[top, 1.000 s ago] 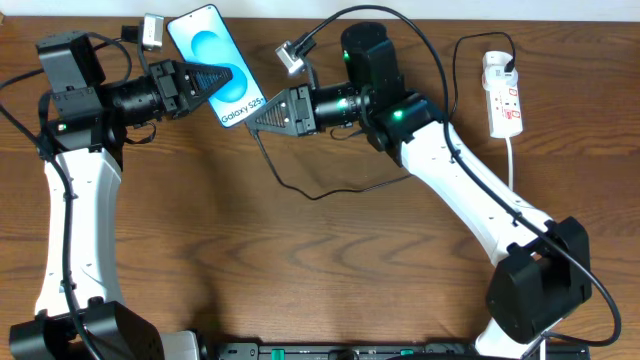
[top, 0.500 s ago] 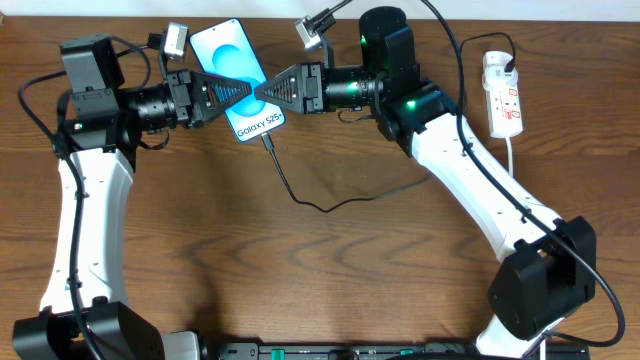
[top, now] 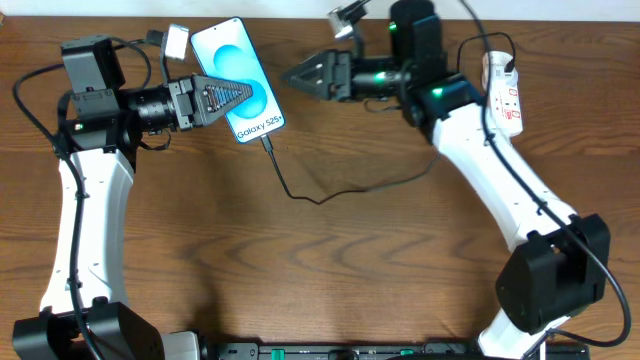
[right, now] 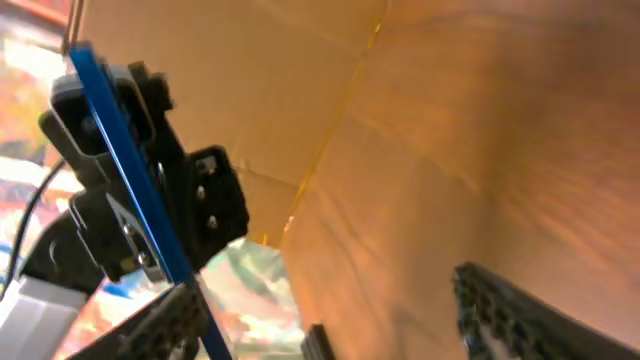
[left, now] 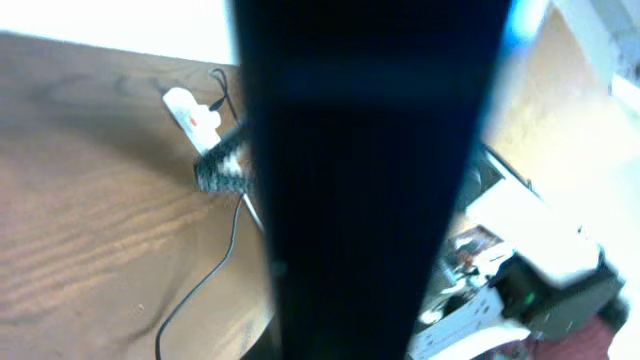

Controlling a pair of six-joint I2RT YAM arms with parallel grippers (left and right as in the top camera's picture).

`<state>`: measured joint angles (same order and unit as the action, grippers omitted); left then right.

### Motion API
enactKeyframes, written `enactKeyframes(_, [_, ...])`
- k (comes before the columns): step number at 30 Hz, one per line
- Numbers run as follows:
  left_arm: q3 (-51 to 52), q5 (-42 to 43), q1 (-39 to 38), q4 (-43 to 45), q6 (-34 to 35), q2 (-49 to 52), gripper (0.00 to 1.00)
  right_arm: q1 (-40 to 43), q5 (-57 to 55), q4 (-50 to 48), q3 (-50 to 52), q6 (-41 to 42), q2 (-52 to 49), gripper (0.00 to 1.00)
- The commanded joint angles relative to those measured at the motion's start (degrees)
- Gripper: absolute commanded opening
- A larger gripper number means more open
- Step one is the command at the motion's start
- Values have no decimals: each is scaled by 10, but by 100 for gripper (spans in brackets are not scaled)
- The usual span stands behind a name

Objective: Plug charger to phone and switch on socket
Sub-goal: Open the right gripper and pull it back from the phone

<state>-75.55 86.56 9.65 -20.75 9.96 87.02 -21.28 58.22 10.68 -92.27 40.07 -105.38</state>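
At upper right, socket: the socket lay on the bench with its long axis running top to bottom of the overhead frame, its red switches facing up, partly covered by the right arm.
Right hand: the right hand sat at upper centre with its fingers spread wide and nothing between them; it pointed left, away from the socket.
Key relation: the socket lay to the right of that hand, behind it along its own arm and well apart from it. The hand would likely have to pull back and turn round to reach a switch.
Nearer arm: the right, by a wide margin; the left was across the frame.
Left hand: the left hand was clamped on the phone at upper left, screen up, long axis slanting toward lower right.
Charger: the charger met the phone's lower end and looked seated there. From there its cable curved along the bench toward the right arm.
Stage: plugging-in judged done, switch not yet pressed.
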Motion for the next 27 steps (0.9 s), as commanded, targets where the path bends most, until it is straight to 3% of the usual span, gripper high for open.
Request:
enactKeyframes(1, [-5,35,1,2,-103,-7,7,25,51,-2,-7,-77,5,84])
enactKeyframes(6, [-5,35,1,2,-168,-7,7,54,100,14,-7,-175,5,86])
enactKeyframes(11, [-5,34,1,3,-201,-7,7,72,103,16,-7,-181,5,87])
enactKeyframes(23, [-5,34,1,3,-106,-7,7,78,81,80,-7,-187,5,90])
enactKeyframes(25, [-5,34,1,7,-90,-7,7,71,81,116,-7,-230,5,86])
enactKeyframes(27, [-5,34,1,7,-78,-7,7,62,85,147,-7,-266,6,72])
